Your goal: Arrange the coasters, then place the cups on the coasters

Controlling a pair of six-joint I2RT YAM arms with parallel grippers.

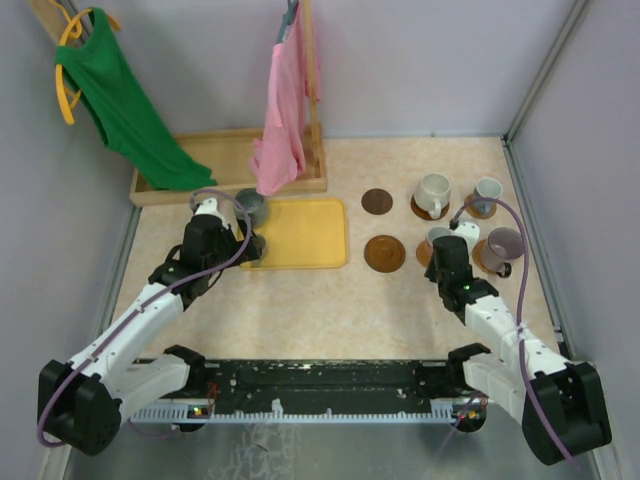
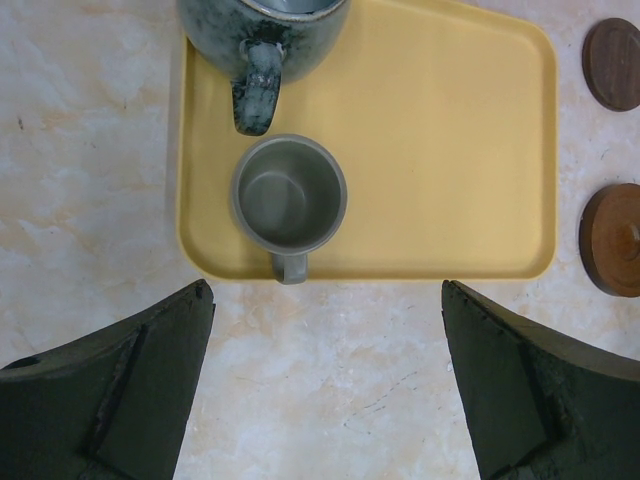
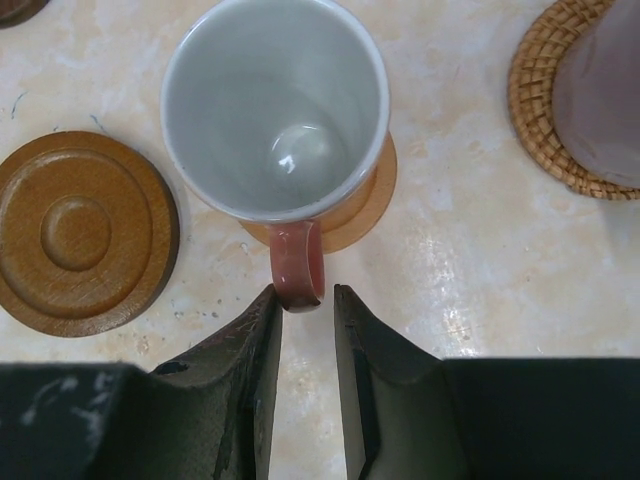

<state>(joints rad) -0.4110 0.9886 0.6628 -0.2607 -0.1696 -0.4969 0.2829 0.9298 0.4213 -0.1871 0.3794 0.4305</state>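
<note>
The right end effector [image 3: 305, 295] is only narrowly parted. The tip of a glossy reddish-brown loop handle sits between its two dark fingertips, against the left one, with a sliver of gap at the right one. That handle belongs to the white-lined cup [image 3: 275, 110], a smooth round ceramic mug standing on a thin tan wooden coaster [image 3: 365, 205]. Just to its left lies a bare ringed brown coaster [image 3: 75, 235], turned wood with concentric grooves. To its right a mauve cup [image 3: 610, 80] sits on a woven rattan coaster [image 3: 535, 90].

The left end effector [image 2: 326, 300] is spread wide and holds nothing. It hangs over the marbled beige table [image 2: 330, 400] just before the near rim of the yellow tray [image 2: 450, 150], a smooth rectangle with rounded corners. On the tray a matte grey-green cup [image 2: 290, 195] stands upright near that rim. A dark speckled cup [image 2: 262, 30] is at the tray's far left corner.
</note>
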